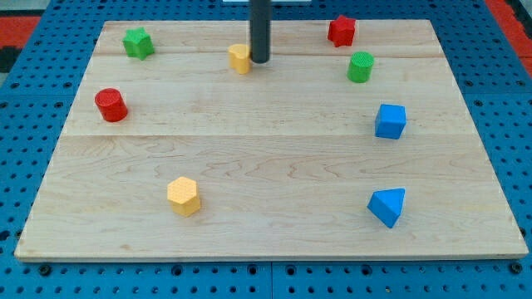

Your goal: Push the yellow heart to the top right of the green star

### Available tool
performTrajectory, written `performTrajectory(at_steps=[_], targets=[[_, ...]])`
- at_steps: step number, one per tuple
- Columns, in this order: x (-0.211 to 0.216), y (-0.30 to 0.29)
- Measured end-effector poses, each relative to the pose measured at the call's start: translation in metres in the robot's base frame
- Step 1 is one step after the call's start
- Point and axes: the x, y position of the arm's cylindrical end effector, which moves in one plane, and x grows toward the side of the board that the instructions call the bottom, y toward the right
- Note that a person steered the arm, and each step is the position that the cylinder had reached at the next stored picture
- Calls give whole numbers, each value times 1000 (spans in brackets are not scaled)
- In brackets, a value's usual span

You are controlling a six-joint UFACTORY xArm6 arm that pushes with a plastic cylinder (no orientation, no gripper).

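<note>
The yellow heart (pixel 239 58) lies near the view's top, a little left of centre. My tip (pixel 260 61) stands right against the heart's right side, partly hiding it. The green star (pixel 138 42) lies at the top left of the wooden board (pixel 266 166), well to the left of the heart and slightly higher in the view.
A red cylinder (pixel 110 105) lies at the left. A yellow hexagon block (pixel 184 196) lies at the lower left. A red star (pixel 341 31) and a green cylinder (pixel 360 66) lie at the top right. A blue cube (pixel 391 121) and a blue triangular block (pixel 388 206) lie at the right.
</note>
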Motion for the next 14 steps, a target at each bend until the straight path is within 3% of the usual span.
performTrajectory(at_steps=[2, 4, 6, 7, 8, 9, 10, 12, 13, 14], targets=[[-22, 44], [9, 43], [19, -19], [-16, -37], [-18, -46], [15, -43], [14, -117], [-35, -88], [-28, -101], [23, -156]])
